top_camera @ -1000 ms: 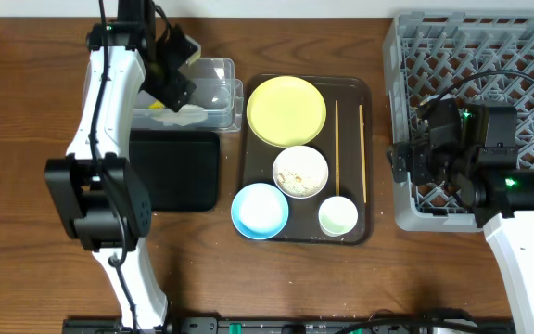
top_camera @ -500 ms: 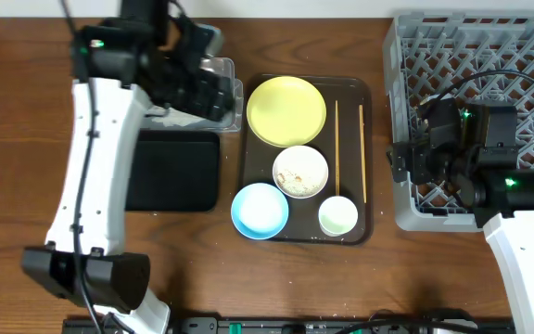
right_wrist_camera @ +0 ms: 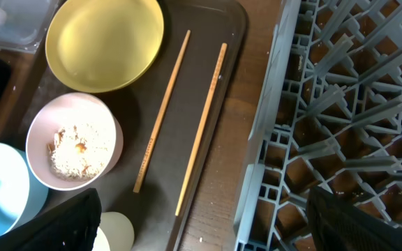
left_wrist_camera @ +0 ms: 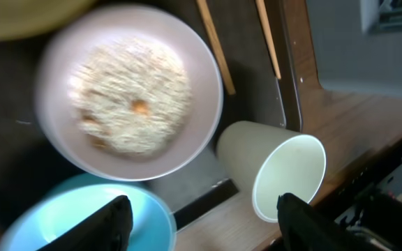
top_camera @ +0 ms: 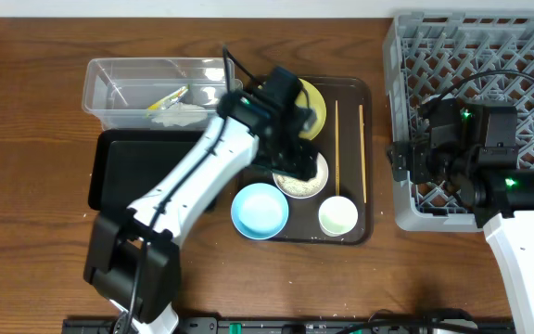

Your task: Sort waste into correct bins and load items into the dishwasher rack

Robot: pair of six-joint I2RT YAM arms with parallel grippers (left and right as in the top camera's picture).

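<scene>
Wood tabletop [top_camera: 26, 111], seen overhead plus both wrist cams. Left fingers [left_wrist_camera: 100, 224] are spread wide with nothing held, hanging over the beige bowl [left_wrist_camera: 128, 90] on the brown serving tray [top_camera: 349, 93]. The bowl has rice scraps [left_wrist_camera: 128, 101] in it. Left wrist view is motion-blurred. Left arm covers part of the yellow plate [right_wrist_camera: 103, 42]. Light blue bowl [top_camera: 260, 211] and white cup [top_camera: 338, 216] sit at the tray's near edge. Two chopsticks [right_wrist_camera: 162, 111] lie side by side, not touching, right of the plate and beige bowl. Right fingers [right_wrist_camera: 368, 224] are also wide and empty, at the left edge of the grey rack [top_camera: 489, 56], between rack and tray. Clear tub [top_camera: 109, 79] far left holds the snack wrapper [top_camera: 167, 96] and white scraps [top_camera: 182, 115]. Black tray [top_camera: 142, 176] sits just beside the tub, on its near side.
</scene>
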